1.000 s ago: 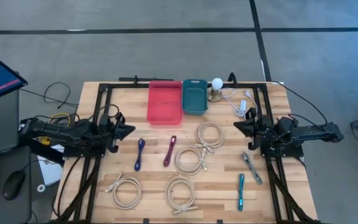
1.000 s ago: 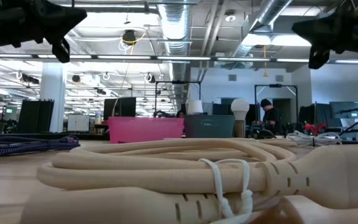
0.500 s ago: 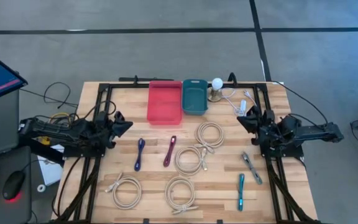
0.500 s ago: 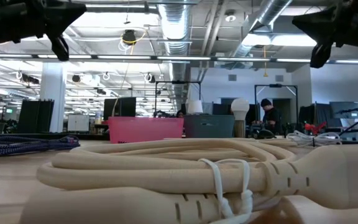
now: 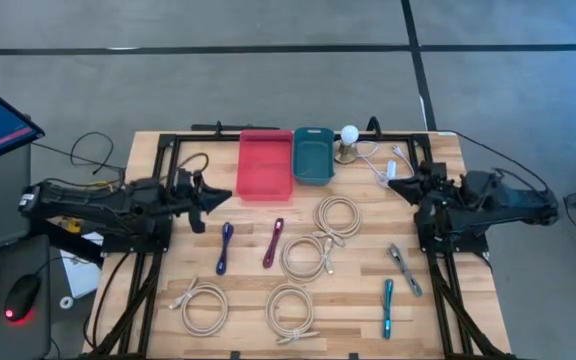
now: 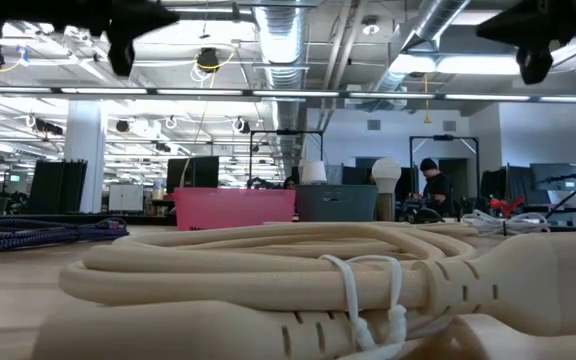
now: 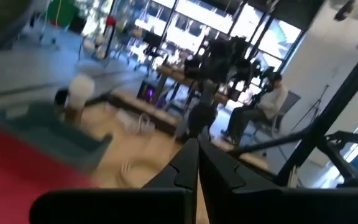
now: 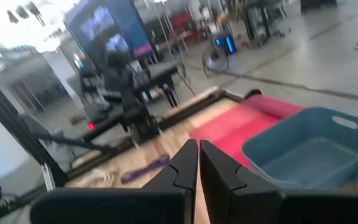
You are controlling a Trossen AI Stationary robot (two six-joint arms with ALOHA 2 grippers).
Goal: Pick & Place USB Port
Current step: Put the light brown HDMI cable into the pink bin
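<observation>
Hovering above the table, the left gripper (image 5: 226, 194) and right gripper (image 5: 394, 186) are both pressed together, nothing pinched. Just below the left gripper the blue USB cable (image 5: 225, 247) is seen lying.

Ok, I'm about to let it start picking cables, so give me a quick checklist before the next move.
1. Left gripper empty, fingers shut: ok, but must open before a grasp.
2. Right gripper empty, fingers shut: ok, same note.
3. Red bin free to receive: ok, nothing visible inside.
4. Teal bin free: ok.
5. Blue cable lying apart from the others: ok.
6. Which cable goes in which bin: cannot tell.
</observation>
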